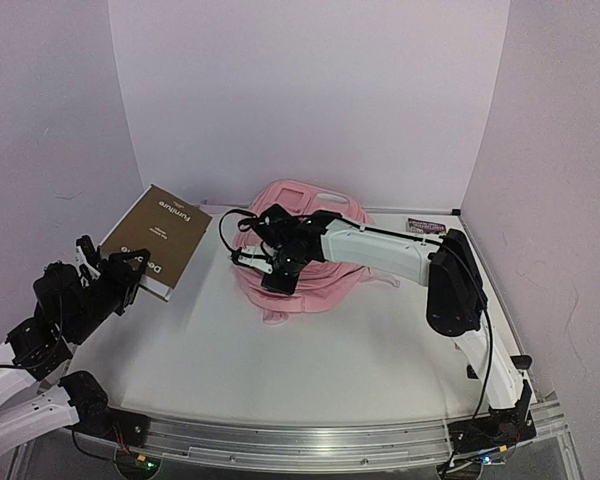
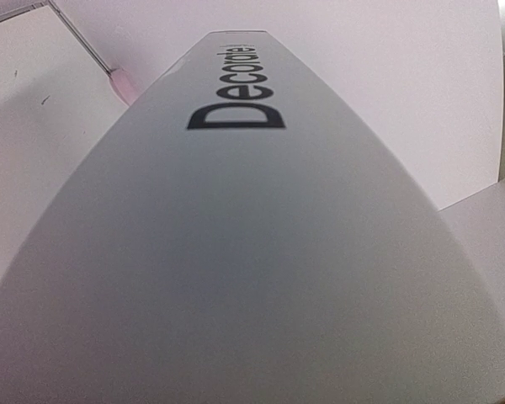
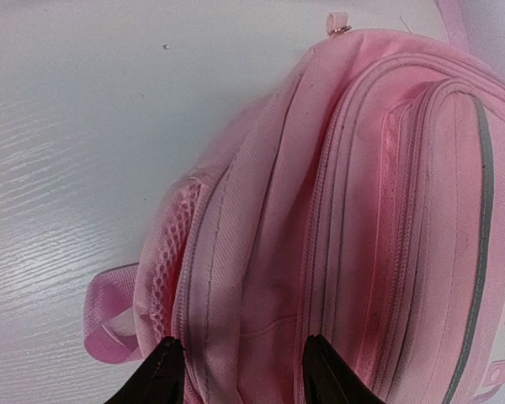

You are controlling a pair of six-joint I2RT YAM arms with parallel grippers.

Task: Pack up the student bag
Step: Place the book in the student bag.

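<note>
The pink student bag (image 1: pixel 315 262) lies slumped at the table's middle back, zipped pockets facing up. My right gripper (image 1: pixel 278 272) hovers over its left side. In the right wrist view the bag (image 3: pixel 362 210) fills the middle and right, and my right gripper (image 3: pixel 242 374) is open, its black fingertips (image 3: pixel 167 370) spread across a fold of pink fabric beside a zip. My left gripper (image 1: pixel 126 272) holds the near end of a large brown book (image 1: pixel 165 232) at the left, tilted up. The book's white spine, printed "Decorate" (image 2: pixel 252 252), fills the left wrist view and hides the fingers.
A small dark packet (image 1: pixel 426 226) lies at the back right by the wall. White walls close in the table at the back and on both sides. A pink strap loop (image 3: pixel 109 324) sticks out from the bag's left side.
</note>
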